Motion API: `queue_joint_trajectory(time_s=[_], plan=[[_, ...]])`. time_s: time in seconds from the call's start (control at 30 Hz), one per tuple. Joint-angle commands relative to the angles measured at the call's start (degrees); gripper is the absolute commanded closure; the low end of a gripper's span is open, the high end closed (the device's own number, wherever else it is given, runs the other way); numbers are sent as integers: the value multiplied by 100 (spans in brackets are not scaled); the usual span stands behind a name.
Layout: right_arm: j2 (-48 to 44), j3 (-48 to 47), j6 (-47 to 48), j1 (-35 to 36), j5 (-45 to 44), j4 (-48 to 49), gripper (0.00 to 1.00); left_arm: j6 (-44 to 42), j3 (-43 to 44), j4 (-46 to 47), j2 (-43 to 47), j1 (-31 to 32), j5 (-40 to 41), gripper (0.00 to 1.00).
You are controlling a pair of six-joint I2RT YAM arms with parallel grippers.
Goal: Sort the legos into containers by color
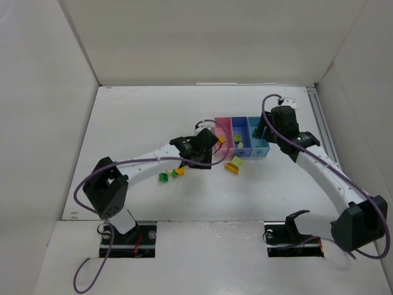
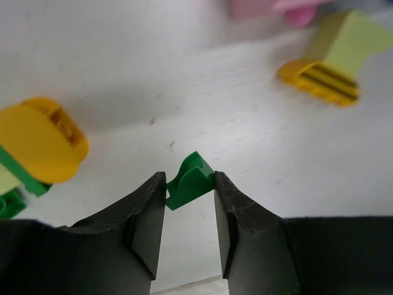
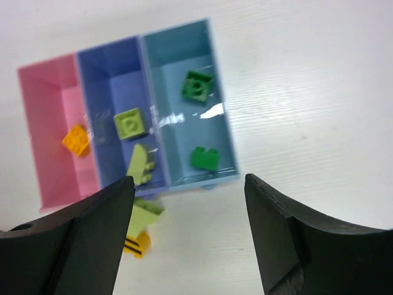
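**A:** Here we go: the left gripper (image 2: 190,184) is clamped on a dark green brick (image 2: 191,179), low over the tabletop (image 2: 245,141), just short of the containers (image 1: 239,123).

**B:** Only the tips have it, so I'd lift straight up and slowly before swinging across. It belongs with the other greens in the light blue bin (image 3: 178,49), at the far end of the row from this arm.

**A:** And the right gripper (image 3: 187,203) hangs wide open and empty right above that row. It may want to clear off first.

**B:** Count time. Three bins. In the pink bin (image 3: 46,104), one orange brick (image 3: 77,140). In the blue-purple bin (image 3: 107,74), two pale yellow-green. Light blue, two dark green.

**A:** Loose ones: a yellow piece (image 1: 232,166) with a pale one beside it near the bins, plus a cluster of four (image 1: 174,174), two green, one pale and one yellow, beside the left arm. Twelve in all, as far as I can tell.
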State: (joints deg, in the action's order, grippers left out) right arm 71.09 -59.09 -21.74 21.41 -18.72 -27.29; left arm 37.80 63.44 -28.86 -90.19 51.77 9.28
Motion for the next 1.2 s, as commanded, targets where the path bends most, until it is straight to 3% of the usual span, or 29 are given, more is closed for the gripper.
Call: queue_joint_trajectory(time_s=[0.0, 0.1, 0.23, 0.47, 0.77, 1.17], plan=[[-358, 125, -366, -478, -316, -364, 22, -431, 1130, 626, -348, 35, 224, 93], [-727, 309, -612, -943, -439, -593, 21, -966, 1985, 882, -998, 35, 92, 93], [-1351, 494, -718, -1436, -439, -725, 19, -1696, 4177, 822, -2053, 35, -39, 92], [-2257, 600, -718, -1710, -571, -971, 13, -1864, 6563, 821, -3838, 35, -734, 89], [-2398, 653, -612, -1710, -519, -1024, 13, -1671, 6936, 1269, -4647, 35, -989, 87], [-2574, 829, -507, -1710, -466, -1077, 12, -1469, 6813, 1567, -4762, 35, -1200, 85]])
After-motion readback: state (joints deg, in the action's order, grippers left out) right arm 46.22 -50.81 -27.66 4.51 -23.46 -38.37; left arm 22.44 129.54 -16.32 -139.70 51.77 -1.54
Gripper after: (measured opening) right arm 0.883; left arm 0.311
